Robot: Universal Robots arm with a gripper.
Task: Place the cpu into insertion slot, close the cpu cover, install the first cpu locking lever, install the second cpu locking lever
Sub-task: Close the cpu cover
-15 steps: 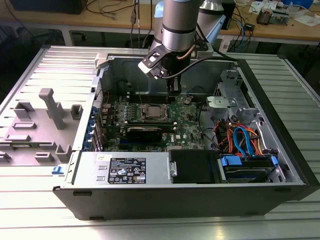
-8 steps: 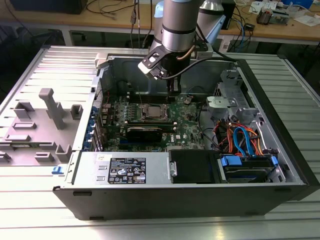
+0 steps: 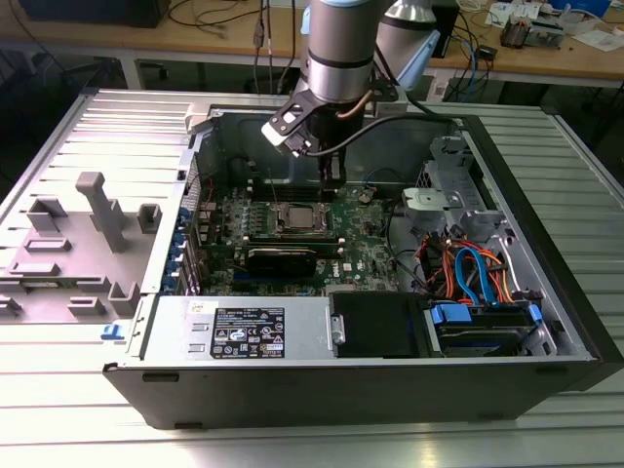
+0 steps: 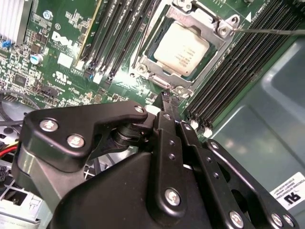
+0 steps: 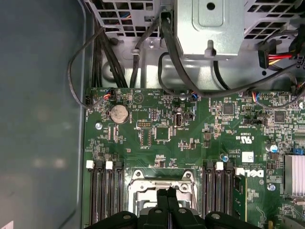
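The cpu [image 3: 297, 218] lies flat in the insertion slot [image 4: 153, 56], with the cpu cover [image 4: 202, 21] folded down around it (seating and covering look done). The gripper [image 3: 333, 180] hangs just off the slot's edge, toward the exterior view's right, so the cpu lies to its left. Its fingers are pressed together, grasping nothing I can see, their tips just beside a slot corner. A thin lever [image 4: 271, 32] runs from another slot corner across the memory slots [image 4: 238, 71].
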